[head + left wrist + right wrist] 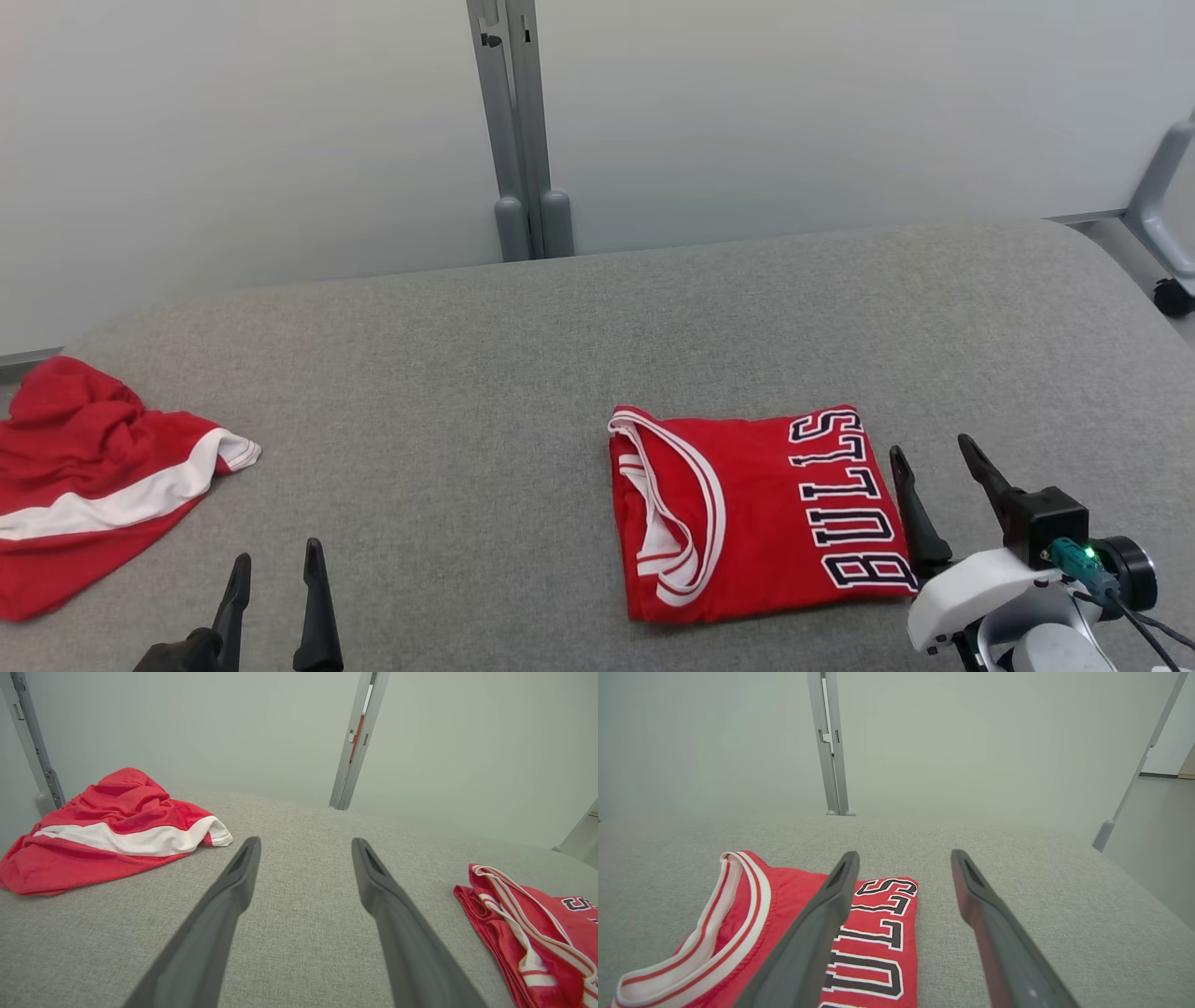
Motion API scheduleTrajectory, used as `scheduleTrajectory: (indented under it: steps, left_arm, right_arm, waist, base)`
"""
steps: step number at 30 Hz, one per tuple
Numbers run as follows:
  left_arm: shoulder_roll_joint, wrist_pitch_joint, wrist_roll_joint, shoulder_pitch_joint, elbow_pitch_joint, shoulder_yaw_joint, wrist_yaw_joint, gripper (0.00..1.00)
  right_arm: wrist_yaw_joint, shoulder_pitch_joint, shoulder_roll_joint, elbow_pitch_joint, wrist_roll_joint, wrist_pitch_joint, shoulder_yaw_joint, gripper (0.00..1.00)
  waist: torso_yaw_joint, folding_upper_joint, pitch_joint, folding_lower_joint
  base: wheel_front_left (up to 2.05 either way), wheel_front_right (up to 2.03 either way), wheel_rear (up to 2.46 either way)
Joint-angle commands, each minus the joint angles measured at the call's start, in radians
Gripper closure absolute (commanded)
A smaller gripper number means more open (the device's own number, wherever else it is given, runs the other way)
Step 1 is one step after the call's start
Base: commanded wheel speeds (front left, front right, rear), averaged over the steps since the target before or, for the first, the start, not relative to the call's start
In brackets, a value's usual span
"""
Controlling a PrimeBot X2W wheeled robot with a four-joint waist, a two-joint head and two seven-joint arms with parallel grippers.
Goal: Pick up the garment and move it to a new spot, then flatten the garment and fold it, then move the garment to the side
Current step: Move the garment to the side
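Jersey folded; left gripper, right gripper spread, empty; right apparently just clear of it.

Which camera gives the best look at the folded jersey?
The head view: the folded jersey lies whole on the gray table, with collar and lettering both visible. The right wrist view shows its collar and part of the lettering, cropped at the bottom. The left wrist view has the collar end at its right edge.
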Motion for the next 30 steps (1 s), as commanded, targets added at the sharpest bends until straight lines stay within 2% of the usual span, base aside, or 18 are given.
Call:
scheduleTrajectory:
  steps: [1,7,11,23,27,28,29,30]
  left_arm:
    - [0.004,0.000,-0.005,0.010,-0.002,-0.006,-0.001,0.00]
    - [0.004,0.000,-0.012,0.003,-0.008,-0.023,-0.008,0.00]
    - [0.004,0.000,-0.005,-0.011,-0.014,-0.039,-0.015,0.00]
    - [0.004,0.000,0.027,-0.046,-0.011,-0.058,-0.033,0.00]
    - [0.004,0.000,0.028,-0.060,-0.013,-0.059,-0.035,0.00]
    - [0.004,0.000,0.028,-0.061,-0.014,-0.057,-0.036,0.00]
    - [0.004,0.000,0.029,-0.063,-0.014,-0.056,-0.037,0.00]
    - [0.004,0.000,0.029,-0.064,-0.015,-0.055,-0.038,0.00]
  right_arm:
    - [-0.002,-0.008,-0.007,0.029,-0.004,0.000,-0.003,0.00]
    - [-0.002,-0.095,-0.008,0.169,0.000,0.220,-0.036,0.00]
    - [-0.002,-0.157,-0.006,0.238,0.009,0.328,-0.048,0.00]
    - [-0.002,-0.236,-0.027,0.421,0.019,0.428,-0.036,0.00]
    - [-0.001,-0.242,-0.028,0.483,0.044,0.487,0.008,0.00]
    - [-0.001,-0.242,-0.030,0.493,0.054,0.498,0.025,0.27]
    - [-0.001,-0.247,-0.035,0.498,0.060,0.499,0.043,1.00]
    - [-0.001,-0.251,-0.040,0.500,0.062,0.499,0.053,1.00]
  waist:
    - [0.005,0.0000,0.003,0.0000]
    - [0.025,0.0000,0.018,0.0000]
    - [0.050,0.0000,0.037,0.0000]
    - [0.131,0.0000,0.106,0.0000]
    - [0.140,0.0000,0.125,0.0000]
    - [0.140,0.0000,0.128,0.0000]
    - [0.140,0.0000,0.131,0.0000]
    - [0.139,0.0000,0.133,0.0000]
  base:
    - [0.00,0.00,0.00]
    - [0.00,0.00,0.00]
    - [0.00,0.00,0.00]
    - [0.00,0.00,0.00]
    - [0.00,0.00,0.00]
    - [0.00,0.00,0.00]
    - [0.00,0.00,0.00]
    - [0.00,0.00,0.00]
